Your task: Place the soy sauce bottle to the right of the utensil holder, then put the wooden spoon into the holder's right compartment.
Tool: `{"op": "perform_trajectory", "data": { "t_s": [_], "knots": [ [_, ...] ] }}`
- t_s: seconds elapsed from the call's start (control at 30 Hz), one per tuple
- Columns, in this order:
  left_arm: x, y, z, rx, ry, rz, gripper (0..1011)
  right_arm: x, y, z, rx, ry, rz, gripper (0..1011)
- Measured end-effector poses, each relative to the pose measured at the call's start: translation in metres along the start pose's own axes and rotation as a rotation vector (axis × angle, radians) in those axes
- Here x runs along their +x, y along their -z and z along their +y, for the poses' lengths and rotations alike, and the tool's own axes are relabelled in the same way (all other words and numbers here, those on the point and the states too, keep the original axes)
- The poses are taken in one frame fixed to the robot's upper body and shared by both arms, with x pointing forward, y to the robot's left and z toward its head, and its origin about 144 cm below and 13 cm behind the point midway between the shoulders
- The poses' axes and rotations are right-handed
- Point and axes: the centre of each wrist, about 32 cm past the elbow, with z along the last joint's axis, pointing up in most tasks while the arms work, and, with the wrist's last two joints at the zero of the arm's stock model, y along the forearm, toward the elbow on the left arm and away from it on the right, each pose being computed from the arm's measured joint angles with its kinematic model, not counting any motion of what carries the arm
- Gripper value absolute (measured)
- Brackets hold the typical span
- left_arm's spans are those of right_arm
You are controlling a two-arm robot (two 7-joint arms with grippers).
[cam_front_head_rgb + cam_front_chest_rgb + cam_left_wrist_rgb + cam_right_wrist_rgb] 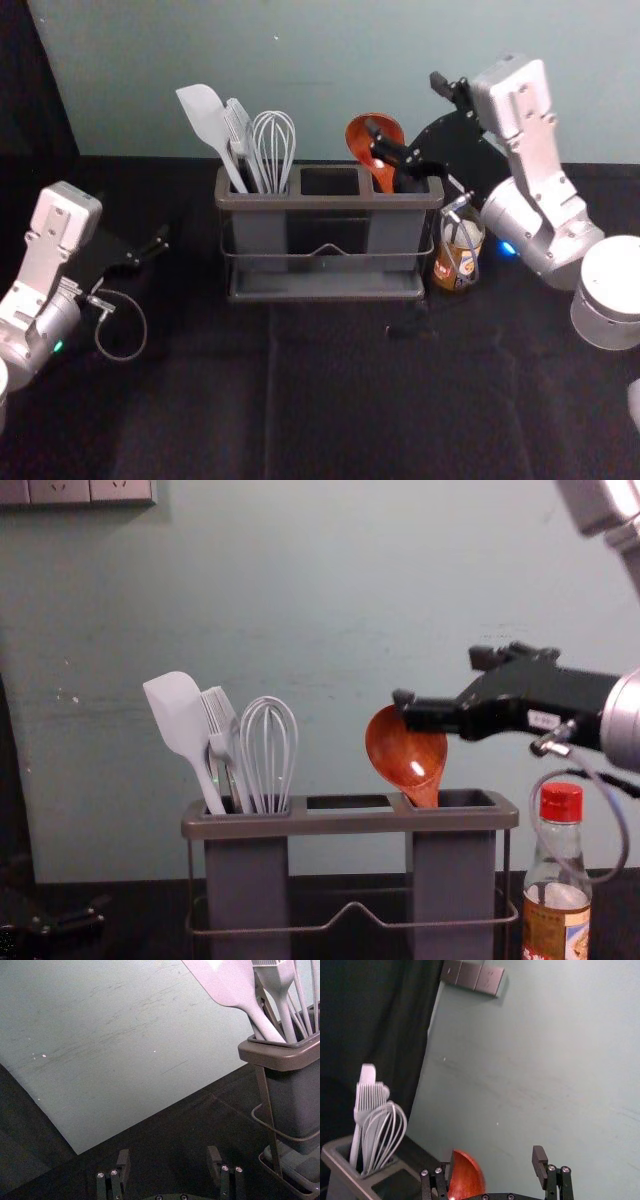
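Your right gripper [408,106] is above the right end of the utensil holder [330,202], its jaws wide apart. One finger overlaps the bowl of the wooden spoon [405,752] in the chest view (you can't tell whether they touch). The spoon stands bowl up in the holder's right compartment, leaning toward the middle. The soy sauce bottle [558,900] stands upright just to the right of the holder, red cap on. Your left gripper [152,250] is parked off the holder's left side, its claw wide too. The whisk [268,755] and white spatula [180,715] stand in the left compartment.
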Motion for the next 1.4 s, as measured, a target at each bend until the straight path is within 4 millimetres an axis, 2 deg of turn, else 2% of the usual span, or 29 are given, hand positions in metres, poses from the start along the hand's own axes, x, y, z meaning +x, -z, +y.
{"op": "perform_trajectory", "data": {
  "t_s": [0.2, 0.37, 0.53, 0.67, 0.83, 1.17, 1.4],
  "knots": [
    [0.000, 0.000, 0.000, 0.000, 0.000, 0.000, 1005, 0.000, -0.005, -0.021, 0.005, 0.025, 0.026, 1003],
    [0.000, 0.000, 0.000, 0.000, 0.000, 0.000, 1005, -0.005, 0.001, -0.056, -0.053, 0.033, 0.054, 1003],
    [0.000, 0.000, 0.000, 0.000, 0.000, 0.000, 1005, 0.014, 0.007, -0.073, -0.165, 0.111, 0.069, 1003],
    [0.000, 0.000, 0.000, 0.000, 0.000, 0.000, 1005, 0.035, 0.015, -0.074, -0.217, 0.195, 0.089, 1003],
    [0.000, 0.000, 0.000, 0.000, 0.000, 0.000, 1005, 0.049, 0.031, -0.072, -0.291, 0.269, 0.114, 1002],
    [0.000, 0.000, 0.000, 0.000, 0.000, 0.000, 1005, 0.045, 0.071, -0.062, -0.427, 0.304, 0.136, 1002],
    [0.000, 0.000, 0.000, 0.000, 0.000, 0.000, 1005, 0.038, 0.106, -0.050, -0.332, 0.302, 0.160, 1002]
  ]
}}
